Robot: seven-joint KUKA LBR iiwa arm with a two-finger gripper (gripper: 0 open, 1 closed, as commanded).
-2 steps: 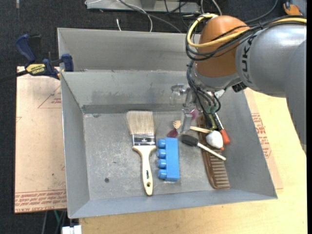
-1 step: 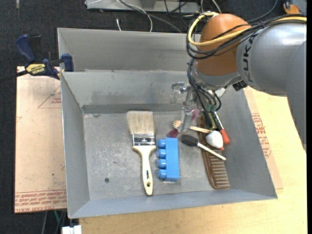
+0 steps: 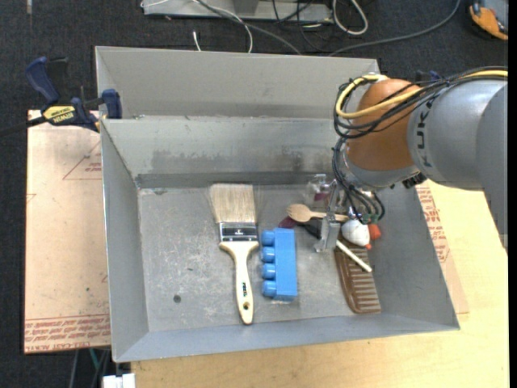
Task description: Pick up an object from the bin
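The pincer (image 3: 329,234) hung low in the right half of the bin (image 3: 202,148), about midway between its far wall and its near edge, under the arm's orange wrist cover. Whether the pincer was open or closed could not be told, and nothing could be seen held in it. It stood in a small cluster of items. A wooden spoon (image 3: 300,212) lay just beside it toward the bin's left wall, with a small black item (image 3: 311,226) below the spoon bowl. A white-and-red object (image 3: 355,233) lay just beside it toward the right wall. A brown comb (image 3: 359,285) lay nearer the near edge, its long axis running roughly from far wall to near edge. None of these was clearly under the pincer, so the target could not be fixed, though the spoon and the white-and-red object were the closest candidates. A blue studded block (image 3: 279,263) and a white-handled paintbrush (image 3: 238,241) lay side by side toward the bin's middle, both with the long axis running far to near. Only one arm served the bin. Letters reading "KUK" were legible on the grey arm housing (image 3: 418,136). The mark on the paintbrush ferrule could not be read.
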